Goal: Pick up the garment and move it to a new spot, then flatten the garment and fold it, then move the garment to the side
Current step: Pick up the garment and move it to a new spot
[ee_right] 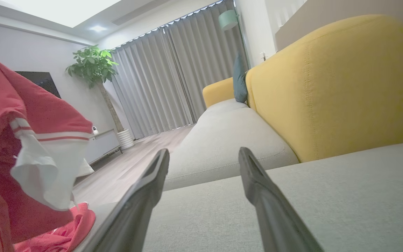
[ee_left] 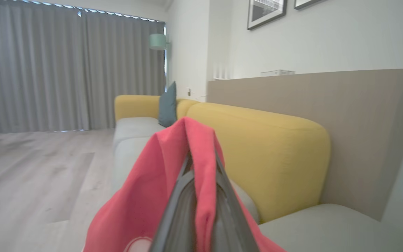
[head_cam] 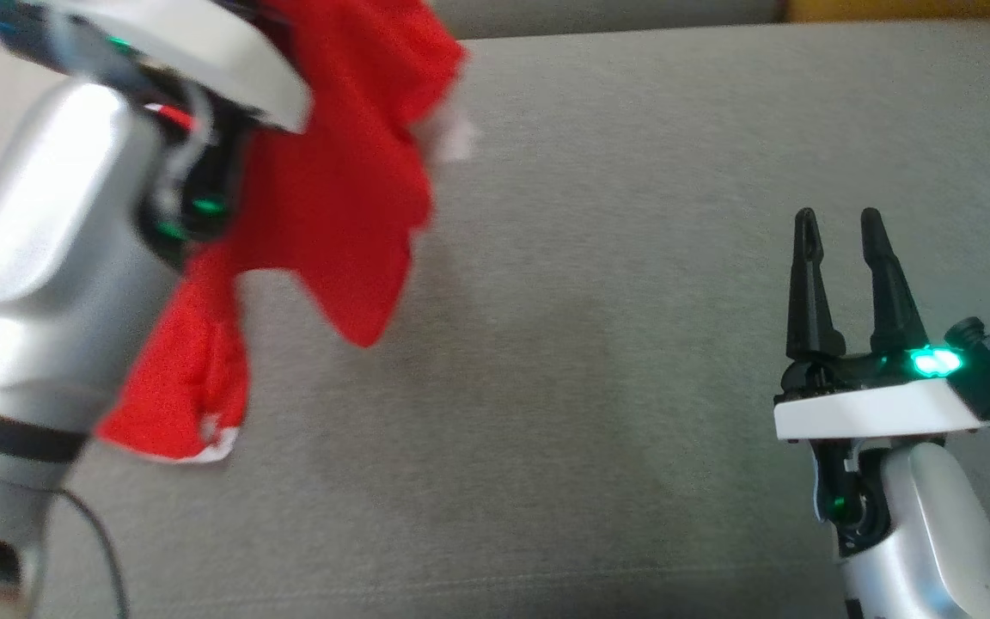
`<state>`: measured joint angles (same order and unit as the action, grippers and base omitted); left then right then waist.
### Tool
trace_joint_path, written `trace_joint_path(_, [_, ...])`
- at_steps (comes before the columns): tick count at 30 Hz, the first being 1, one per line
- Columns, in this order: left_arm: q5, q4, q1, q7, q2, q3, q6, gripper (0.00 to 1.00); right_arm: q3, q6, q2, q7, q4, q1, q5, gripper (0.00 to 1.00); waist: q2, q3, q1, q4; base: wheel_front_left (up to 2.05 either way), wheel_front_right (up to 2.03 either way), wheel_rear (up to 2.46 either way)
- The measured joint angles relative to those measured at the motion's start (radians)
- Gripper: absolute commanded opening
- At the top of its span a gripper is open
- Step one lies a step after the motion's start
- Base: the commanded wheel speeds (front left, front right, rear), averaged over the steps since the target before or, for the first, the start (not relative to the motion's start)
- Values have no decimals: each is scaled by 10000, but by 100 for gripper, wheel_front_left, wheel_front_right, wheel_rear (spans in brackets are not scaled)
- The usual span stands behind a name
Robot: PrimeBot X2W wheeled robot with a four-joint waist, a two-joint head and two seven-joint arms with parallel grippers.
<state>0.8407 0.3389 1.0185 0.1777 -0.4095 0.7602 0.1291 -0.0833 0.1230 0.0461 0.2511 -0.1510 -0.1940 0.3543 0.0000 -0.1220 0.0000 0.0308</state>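
Grey woven sofa seat [head_cam: 632, 387]: you have wide bare fabric here, likely the landing spot. Red cloth garment with white trim [head_cam: 332, 198]: it hangs at the robot's left, raised, with its lowest folds seemingly brushing the cushion; lifted so, it can be carried across.

Left gripper [ee_left: 201, 164]: jaws closed tight, pinching a fold of it. Right gripper [head_cam: 839, 228]: jaws wide apart and holding nothing, low over the seat, probably kept free for flattening.

No label or writing can be read.

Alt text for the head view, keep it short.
A red fabric garment with white trim hangs from the raised silver left arm over a grey fabric sofa seat. The right gripper sits open and empty at lower right.
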Motion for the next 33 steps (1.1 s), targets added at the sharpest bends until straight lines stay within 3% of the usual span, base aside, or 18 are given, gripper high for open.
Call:
trace_joint_path(3, [56,-100,-80,0,777,261,219,0,-36,0,0,0,161,-10,92,100,0,-136,0,660,0,0,0])
trace_joint_path(9, [38,662,-75,21,1753,640,414,0,-190,0,4,0,489,-10,349,100,0,-420,0,1740,0,0,0])
trace_joint_path(11, [10,1051,-60,165,2029,683,485,100,-345,0,2,0,610,-5,426,100,0,-539,0,2070,0,0,0])
trace_joint_path(17, [-136,1827,23,462,2334,688,445,100,-543,0,4,2,803,34,510,100,0,-920,0,2586,0,0,0])
trace_joint_path(20, [-138,2113,13,585,2291,658,196,100,-619,0,2,2,872,68,508,100,0,-1064,0,2542,0,0,0])
trace_joint_path(27, [-493,1990,-489,719,1643,169,15,100,-326,0,2,2,867,353,364,100,0,-916,0,1694,0,0,0])
trace_joint_path(33, [-1383,823,-2149,765,807,-698,125,100,-117,0,0,12,581,425,121,100,0,-573,0,748,0,0,0])
